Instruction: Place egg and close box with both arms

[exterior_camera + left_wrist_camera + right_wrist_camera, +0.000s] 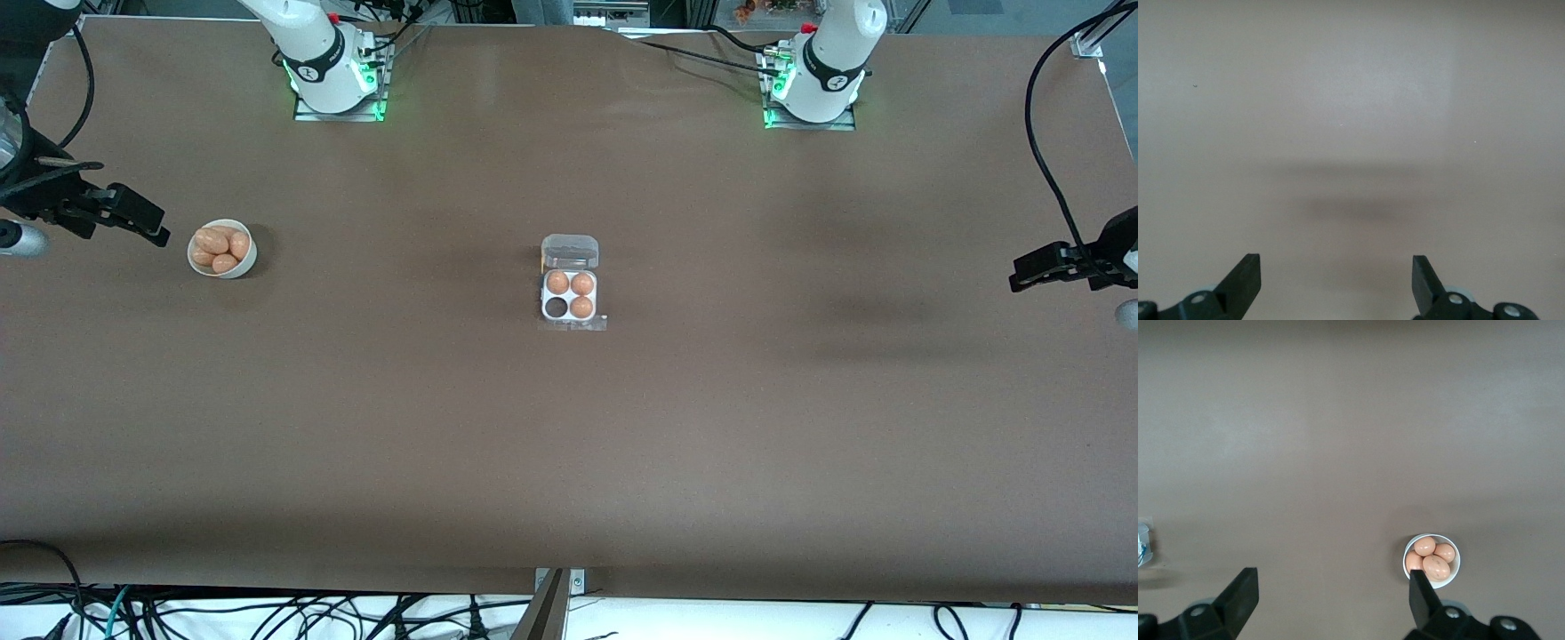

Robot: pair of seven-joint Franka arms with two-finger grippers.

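1. My right gripper (142,222) hangs at the right arm's end of the table, beside the bowl (248,257), its fingers spread apart and holding nothing
2. The bowl holds five eggs (219,245); in the right wrist view they lie heaped together in the bowl (1456,568), so I would pick the topmost one, come straight down over it, and close gently so the shell does not slip or crack
3. The box (570,293) sits mid-table with its lid (570,252) folded back; three cells are filled, and the empty cell (556,308) is the one nearer the front camera toward the right arm's end
4. My left gripper (1031,269) waits over bare table at the left arm's end, fingers spread and empty; I judge it should stay clear until the lid needs closing
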